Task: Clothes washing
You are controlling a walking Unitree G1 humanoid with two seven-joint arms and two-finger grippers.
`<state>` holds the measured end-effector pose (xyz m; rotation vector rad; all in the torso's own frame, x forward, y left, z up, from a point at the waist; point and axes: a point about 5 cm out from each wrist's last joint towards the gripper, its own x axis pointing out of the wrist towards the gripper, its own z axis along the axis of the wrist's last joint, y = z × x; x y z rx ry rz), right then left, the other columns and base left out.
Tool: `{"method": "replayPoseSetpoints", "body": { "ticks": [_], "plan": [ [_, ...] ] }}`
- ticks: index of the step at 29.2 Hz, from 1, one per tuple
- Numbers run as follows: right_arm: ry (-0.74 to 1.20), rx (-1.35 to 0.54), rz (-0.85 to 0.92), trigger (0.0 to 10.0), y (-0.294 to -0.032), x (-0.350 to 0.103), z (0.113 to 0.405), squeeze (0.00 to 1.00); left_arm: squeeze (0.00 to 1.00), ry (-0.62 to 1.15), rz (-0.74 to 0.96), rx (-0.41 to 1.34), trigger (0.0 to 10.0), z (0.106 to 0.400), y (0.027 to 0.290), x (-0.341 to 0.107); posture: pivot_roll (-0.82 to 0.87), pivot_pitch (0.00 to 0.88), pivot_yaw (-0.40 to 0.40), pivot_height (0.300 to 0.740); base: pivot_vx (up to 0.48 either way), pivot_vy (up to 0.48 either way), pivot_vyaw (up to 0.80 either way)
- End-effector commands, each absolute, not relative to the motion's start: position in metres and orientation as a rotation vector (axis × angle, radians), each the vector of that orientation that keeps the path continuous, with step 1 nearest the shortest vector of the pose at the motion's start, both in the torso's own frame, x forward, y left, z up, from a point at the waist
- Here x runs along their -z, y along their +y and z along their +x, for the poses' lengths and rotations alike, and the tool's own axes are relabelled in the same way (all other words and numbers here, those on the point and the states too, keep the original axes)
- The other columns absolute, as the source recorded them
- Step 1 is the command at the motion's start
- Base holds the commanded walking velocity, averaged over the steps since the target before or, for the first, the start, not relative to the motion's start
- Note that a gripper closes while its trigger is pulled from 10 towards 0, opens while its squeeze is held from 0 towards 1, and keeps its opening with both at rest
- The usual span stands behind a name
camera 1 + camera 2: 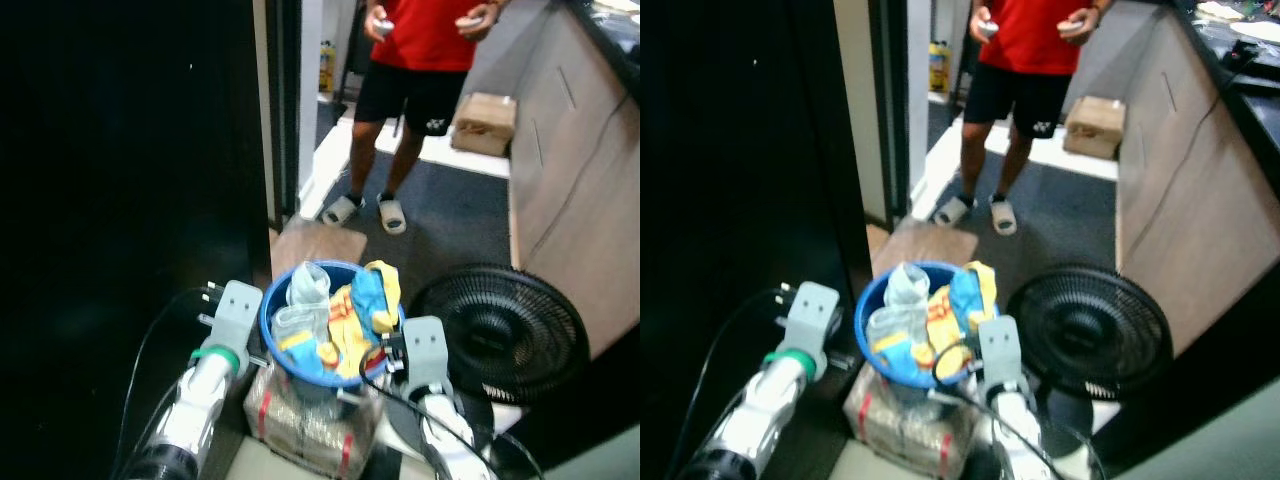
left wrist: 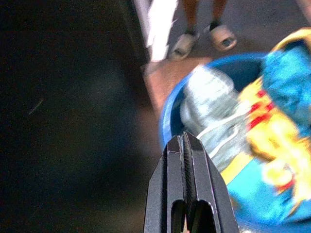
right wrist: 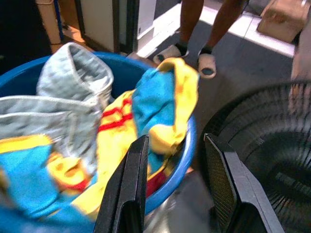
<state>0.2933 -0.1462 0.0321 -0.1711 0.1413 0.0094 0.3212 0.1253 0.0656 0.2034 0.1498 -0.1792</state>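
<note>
Ahead I see a person standing past a black fan. My blue basin of clothes sits between both arms; right gripper straddles its rim, fingers apart; left gripper pinched closed, empty.

Fan and box on floor
</note>
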Motion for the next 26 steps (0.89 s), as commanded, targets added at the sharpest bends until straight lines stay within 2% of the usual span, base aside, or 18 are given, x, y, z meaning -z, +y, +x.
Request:
{"method": "replayPoseSetpoints", "body": {
  "ticks": [1, 6, 10, 26],
  "plan": [
    [0.150, -0.006, -0.161, 10.0, -0.1459, -0.0292, 0.2912, 0.00, 0.00, 0.176, 0.221, 0.175, 10.0, 0.3183, 0.1298, -0.0592, 0.01, 0.000, 0.036, 0.740, 0.000, 0.000, 0.00],
    [0.151, -0.009, -0.163, 10.0, -0.1459, -0.0285, 0.2907, 0.00, 0.00, 0.171, 0.225, 0.180, 10.0, 0.3183, 0.1291, -0.0595, 0.01, 0.000, 0.036, 0.740, 0.000, 0.000, 0.00],
    [0.152, -0.011, -0.164, 10.0, -0.1455, -0.0282, 0.2904, 0.00, 0.00, 0.167, 0.225, 0.183, 10.0, 0.3185, 0.1290, -0.0598, 0.01, 0.000, 0.037, 0.740, 0.259, 0.000, 0.00],
    [0.154, -0.011, -0.164, 10.0, -0.1457, -0.0265, 0.2884, 0.00, 0.00, 0.169, 0.226, 0.183, 10.0, 0.3182, 0.1280, -0.0592, 0.01, 0.000, 0.040, 0.740, 0.433, 0.000, 0.00]
  ]
}}
